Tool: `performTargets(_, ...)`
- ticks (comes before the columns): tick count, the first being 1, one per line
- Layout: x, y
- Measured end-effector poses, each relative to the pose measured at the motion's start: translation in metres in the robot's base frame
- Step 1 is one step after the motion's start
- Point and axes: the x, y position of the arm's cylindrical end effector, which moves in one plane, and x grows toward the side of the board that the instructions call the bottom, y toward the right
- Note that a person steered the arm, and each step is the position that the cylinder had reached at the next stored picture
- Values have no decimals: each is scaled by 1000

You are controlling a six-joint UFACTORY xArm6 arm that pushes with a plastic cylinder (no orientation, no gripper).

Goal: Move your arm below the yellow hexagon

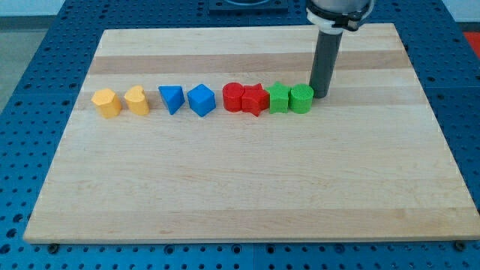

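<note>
Item 1: surface (247, 195), a pale wooden board on a blue perforated bench (22, 112).

Item 2: row of 8 blocks across the upper half of the board, from the view's left: yellow hexagon (106, 103), yellow heart (137, 100), blue triangle (172, 98), blue cube (201, 100), red cylinder (233, 97), red star (255, 100), green star (279, 98), green cylinder (301, 98). The 2 reds touch or very nearly touch, as do the 2 greens; the rest stand apart.

Item 3: my tip (321, 94), at the foot of the dark rod, standing just beside the green cylinder on the view's right. I cannot tell whether it touches that block.

Item 4: pincer, none fitted. The arm ends in the rod alone, so it has no open or closed state and holds nothing.

Item 5: task status. The yellow hexagon sits at the far left end of the row, well apart from my tip, which is at the opposite end. I judge the approach as not yet begun.

Item 6: next move. I would bring the tip toward the view's bottom, clear of the green cylinder, then run left across bare board under the whole row and stop directly below the hexagon without nudging any block.
</note>
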Motion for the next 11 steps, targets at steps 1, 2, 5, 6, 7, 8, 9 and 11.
performTargets(1, 0, 0)
performTargets(2, -16, -1)
performTargets(5, -66, -91)
performTargets(6, -66, -167)
performTargets(7, -57, -263)
performTargets(8, -28, -368)
performTargets(9, 39, -420)
performTargets(11, 82, -380)
